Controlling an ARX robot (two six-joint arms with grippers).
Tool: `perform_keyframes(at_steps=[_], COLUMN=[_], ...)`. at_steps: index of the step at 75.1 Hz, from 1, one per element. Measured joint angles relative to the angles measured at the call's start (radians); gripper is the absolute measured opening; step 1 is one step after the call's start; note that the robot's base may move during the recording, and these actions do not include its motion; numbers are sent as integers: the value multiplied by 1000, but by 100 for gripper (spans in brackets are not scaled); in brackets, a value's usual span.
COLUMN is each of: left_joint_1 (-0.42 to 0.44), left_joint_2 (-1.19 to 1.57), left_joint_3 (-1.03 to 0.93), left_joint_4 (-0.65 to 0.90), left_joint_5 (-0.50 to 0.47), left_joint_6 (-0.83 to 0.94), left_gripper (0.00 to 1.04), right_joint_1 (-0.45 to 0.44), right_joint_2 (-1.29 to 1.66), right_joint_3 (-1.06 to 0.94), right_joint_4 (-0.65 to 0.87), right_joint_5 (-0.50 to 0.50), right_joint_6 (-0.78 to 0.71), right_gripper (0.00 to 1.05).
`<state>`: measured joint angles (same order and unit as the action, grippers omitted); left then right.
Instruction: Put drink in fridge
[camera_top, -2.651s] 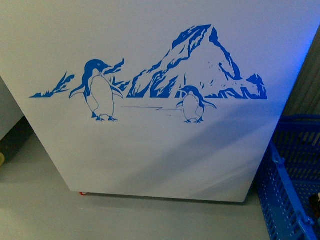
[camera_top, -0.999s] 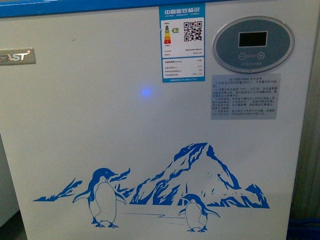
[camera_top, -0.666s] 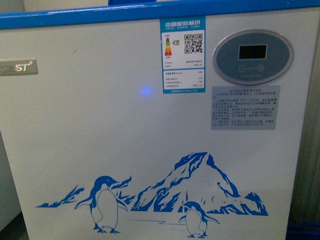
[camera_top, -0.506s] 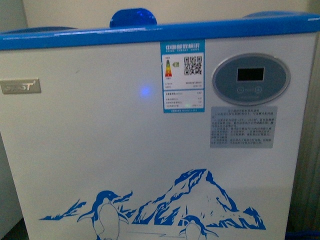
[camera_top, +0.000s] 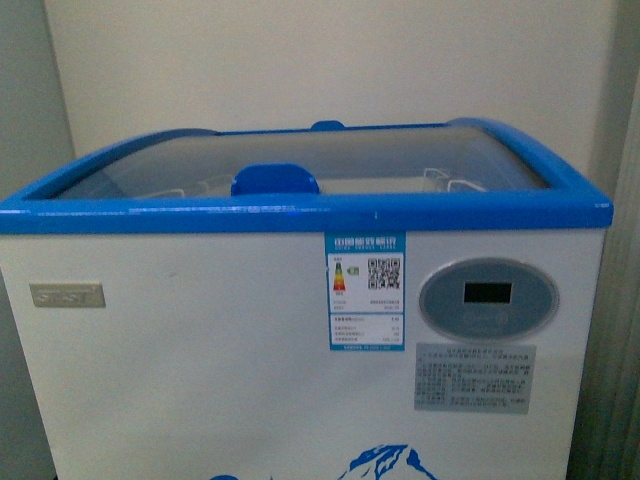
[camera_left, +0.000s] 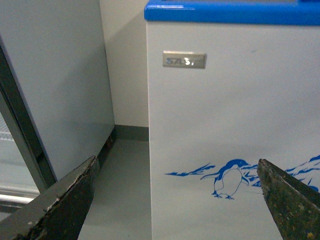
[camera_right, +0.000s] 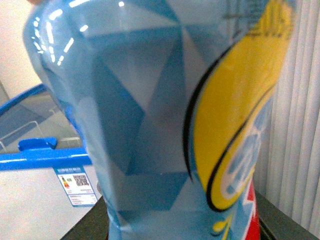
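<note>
The fridge (camera_top: 200, 340), front-on, glass lids (camera_top: 400, 160) across its blue rim (camera_top: 150, 215). The drink (camera_right: 150, 125) is clamped in the right gripper (camera_right: 182, 217) jaws — outside the fridge, before its front face. The left gripper (camera_left: 176, 167) jaws stand wide apart, empty.

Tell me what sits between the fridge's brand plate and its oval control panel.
In the front view, an energy label sits between the brand plate and the control panel on the fridge; the rest is bare white.
</note>
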<state>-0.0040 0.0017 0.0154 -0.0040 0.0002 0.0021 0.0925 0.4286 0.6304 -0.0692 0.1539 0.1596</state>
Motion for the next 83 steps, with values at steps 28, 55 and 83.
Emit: perform_keyframes(at_steps=[28,55,83], left_joint_1=[5,-3,-196], left_joint_2=[27,749,1448], left_joint_3=[24,261,869], left_joint_4=[-63,397,497], left_joint_5=[36,187,417], left_joint_6=[-53,-270,373], left_gripper=[97,97,97], right_joint_1=[0,0,0], right_joint_2=[1,1,1], right_joint_3=[0,0,0], right_joint_4=[0,0,0], right_joint_5=[0,0,1], right_joint_6=[0,0,0], right_gripper=[41,41,41])
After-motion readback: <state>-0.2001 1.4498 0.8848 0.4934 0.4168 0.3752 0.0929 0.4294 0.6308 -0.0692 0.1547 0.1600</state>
